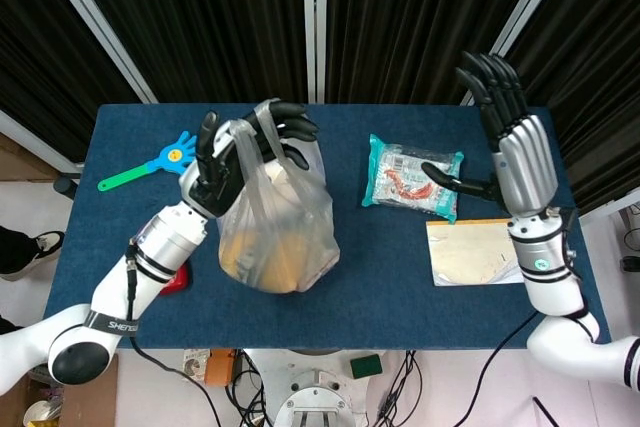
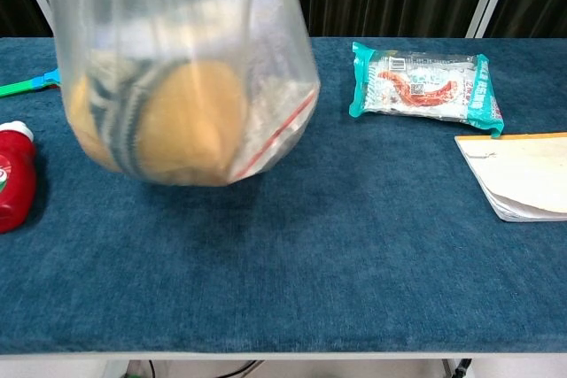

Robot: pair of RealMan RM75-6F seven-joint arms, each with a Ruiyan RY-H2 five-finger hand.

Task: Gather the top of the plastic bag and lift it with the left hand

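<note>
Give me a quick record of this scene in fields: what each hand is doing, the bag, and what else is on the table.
left hand: grips the gathered top of the plastic bag
bag state: hangs clear of the table in the chest view
right hand: holds nothing, fingers spread
others: snack packet, notebook, hand clapper toy, red bottle
</note>
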